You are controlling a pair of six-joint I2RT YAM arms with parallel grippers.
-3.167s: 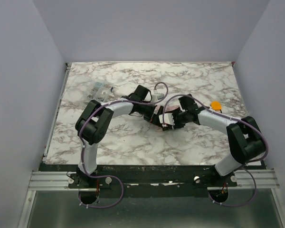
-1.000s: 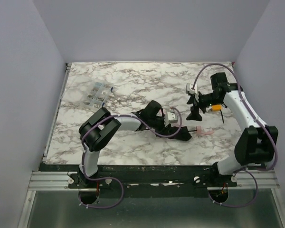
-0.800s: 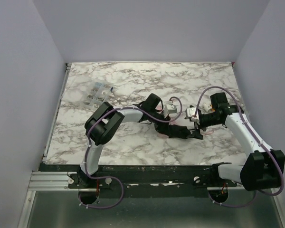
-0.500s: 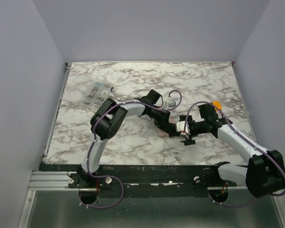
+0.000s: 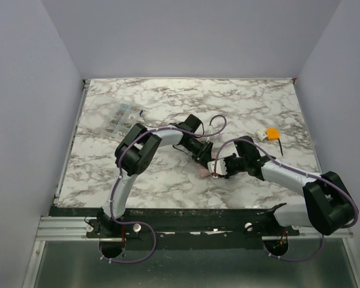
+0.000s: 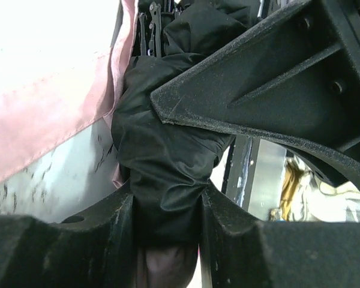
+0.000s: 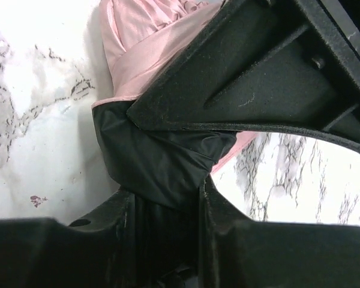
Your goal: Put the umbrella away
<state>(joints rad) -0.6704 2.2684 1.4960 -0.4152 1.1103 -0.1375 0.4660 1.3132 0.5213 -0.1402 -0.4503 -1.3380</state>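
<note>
Near the middle of the table point(image 5: 168, 189), a little toward my edge, lies the umbrella point(image 5: 202, 172), caught between both my tools. My right tool point(image 7: 165, 210) is clenched on its black fabric point(image 7: 156, 162), with pink folds just beyond the fingers. My left tool point(image 6: 167, 210) grips the same black fabric, narrowly parted. Farther right sits an orange object point(image 5: 272, 132).

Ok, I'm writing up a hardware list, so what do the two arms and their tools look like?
The left arm and right arm match: white tubular links between bulky black joint housings, a purple cable looping along each. The left tool and right tool are matte black, with angular, grainy-surfaced fingers.
</note>
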